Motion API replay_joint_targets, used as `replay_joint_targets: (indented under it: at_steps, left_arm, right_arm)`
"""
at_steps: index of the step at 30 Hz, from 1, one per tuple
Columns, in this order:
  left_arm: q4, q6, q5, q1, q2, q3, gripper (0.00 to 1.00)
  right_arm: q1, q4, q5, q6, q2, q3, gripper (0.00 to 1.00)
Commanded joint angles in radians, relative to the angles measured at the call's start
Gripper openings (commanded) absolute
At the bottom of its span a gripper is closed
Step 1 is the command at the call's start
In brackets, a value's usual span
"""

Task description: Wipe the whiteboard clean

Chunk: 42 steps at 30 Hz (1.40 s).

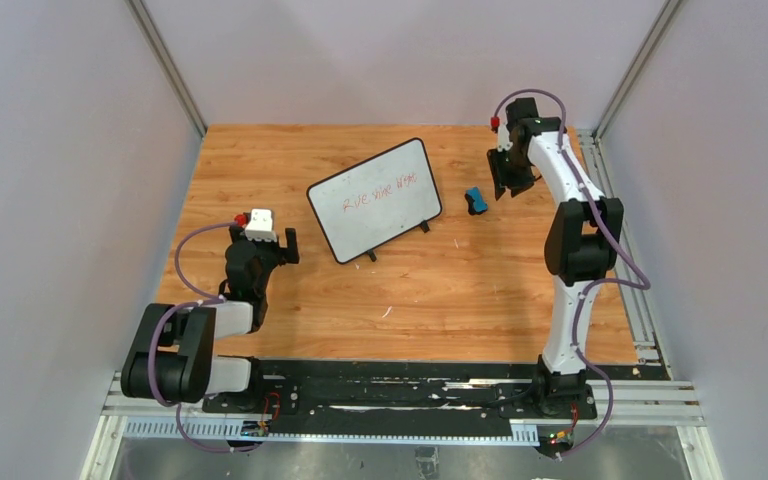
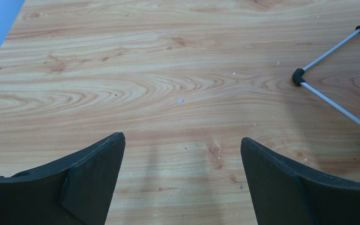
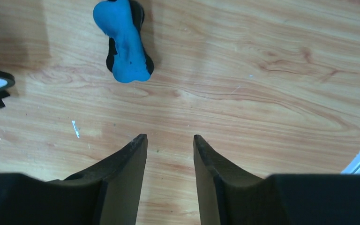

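Whiteboard bearing red writing, blue eraser near right gripper

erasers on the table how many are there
1. The blue eraser lies on the table just right of the whiteboard, near the right gripper; the board could hide another.

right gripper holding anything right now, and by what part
Nothing. The right gripper is open and empty; the blue eraser lies on the table ahead of it, untouched.

Red writing on the whiteboard is illegibly small.
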Motion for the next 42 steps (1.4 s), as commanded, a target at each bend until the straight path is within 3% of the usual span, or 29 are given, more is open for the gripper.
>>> replay_joint_targets:
  at_steps: [1, 3, 8, 16, 20, 42]
  left_arm:
    - [-0.002, 0.020, 0.014, -0.004, -0.032, 0.023, 0.99]
    - [-0.017, 0.023, 0.027, -0.004, -0.042, 0.027, 0.99]
    - [-0.109, 0.036, 0.051, -0.004, -0.094, 0.048, 0.98]
    - [-0.111, 0.045, 0.069, -0.003, -0.135, 0.028, 0.98]
    - [-0.117, 0.046, 0.065, -0.003, -0.126, 0.034, 0.98]
    - [-0.120, 0.041, 0.060, -0.003, -0.106, 0.046, 0.98]
  right_arm:
    - [0.012, -0.074, -0.100, -0.071, 0.026, 0.058, 0.47]
    - [0.013, -0.060, -0.129, -0.089, 0.034, 0.062, 0.53]
    - [0.014, -0.026, -0.173, -0.114, 0.080, 0.105, 0.52]
    - [0.046, -0.040, -0.210, -0.141, 0.228, 0.252, 0.54]
    - [0.048, -0.040, -0.222, -0.136, 0.268, 0.291, 0.61]
    - [0.050, -0.031, -0.176, -0.136, 0.336, 0.269, 0.57]
